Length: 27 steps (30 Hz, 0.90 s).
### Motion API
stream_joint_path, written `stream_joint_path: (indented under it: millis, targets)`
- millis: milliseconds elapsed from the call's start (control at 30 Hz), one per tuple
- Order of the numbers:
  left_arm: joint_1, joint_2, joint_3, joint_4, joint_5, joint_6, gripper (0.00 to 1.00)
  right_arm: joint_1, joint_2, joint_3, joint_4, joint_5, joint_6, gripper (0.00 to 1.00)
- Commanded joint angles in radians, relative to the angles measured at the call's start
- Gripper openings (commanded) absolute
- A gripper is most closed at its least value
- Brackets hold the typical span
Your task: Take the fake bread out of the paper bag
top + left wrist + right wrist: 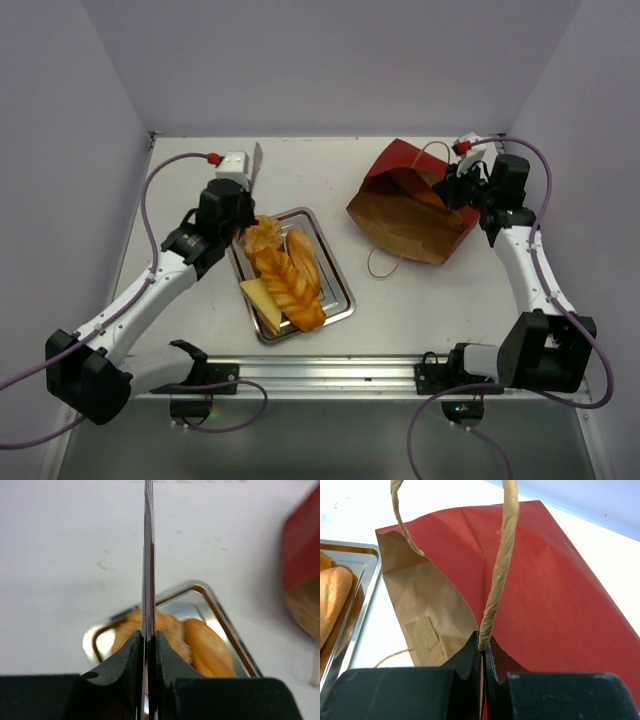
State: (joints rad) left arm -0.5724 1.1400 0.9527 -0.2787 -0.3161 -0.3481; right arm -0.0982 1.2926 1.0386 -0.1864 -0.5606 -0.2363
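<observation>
The fake bread [285, 270] lies in a silver tray [340, 300]: a baguette, a braided loaf, a round roll and a pale wedge. The dark red paper bag [410, 205] lies on its side at the right, its brown mouth open toward the tray; no bread shows inside. My right gripper [484, 647] is shut on the bag's [545, 580] rim at the base of a string handle [500, 565]. My left gripper [148, 637] is shut on a thin metal blade [148, 555] above the tray's far end, over the bread [205, 645].
The bag's second string handle [385, 262] loops onto the table between bag and tray. The tray's corner [350, 560] and a loaf [332, 595] show left of the bag in the right wrist view. Walls close in the table on three sides.
</observation>
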Motion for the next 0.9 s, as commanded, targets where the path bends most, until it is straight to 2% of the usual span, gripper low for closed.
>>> stream_joint_path:
  millis: [0, 33, 133, 233, 333, 467, 600, 700, 867]
  targets:
    - [0.198, 0.018, 0.051, -0.008, -0.011, 0.167, 0.02, 0.002, -0.035, -0.005, 0.035, -0.019, 0.031, 0.03]
    - [0.291, 0.038, 0.038, 0.007, 0.004, 0.187, 0.01, 0.0, -0.035, -0.005, 0.034, -0.024, 0.034, 0.03]
    - [0.429, 0.125, 0.003, 0.088, 0.081, 0.227, 0.0, 0.002, -0.039, -0.011, 0.033, -0.042, 0.04, 0.03]
    - [0.505, 0.214, -0.054, 0.2, 0.124, 0.28, 0.0, 0.002, -0.038, -0.014, 0.036, -0.051, 0.045, 0.03]
    - [0.543, 0.285, -0.123, 0.37, 0.156, 0.323, 0.0, 0.0, -0.036, -0.014, 0.034, -0.056, 0.046, 0.03]
    - [0.585, 0.366, -0.15, 0.446, 0.227, 0.342, 0.0, 0.0, -0.038, -0.018, 0.036, -0.061, 0.048, 0.04]
    - [0.621, 0.446, -0.121, 0.438, 0.252, 0.342, 0.0, 0.0, -0.035, -0.022, 0.038, -0.068, 0.049, 0.04]
    - [0.641, 0.498, -0.104, 0.421, 0.272, 0.342, 0.05, 0.002, -0.036, -0.023, 0.038, -0.067, 0.048, 0.03]
    - [0.669, 0.573, -0.077, 0.355, 0.308, 0.319, 0.21, 0.0, -0.038, -0.023, 0.036, -0.07, 0.048, 0.03]
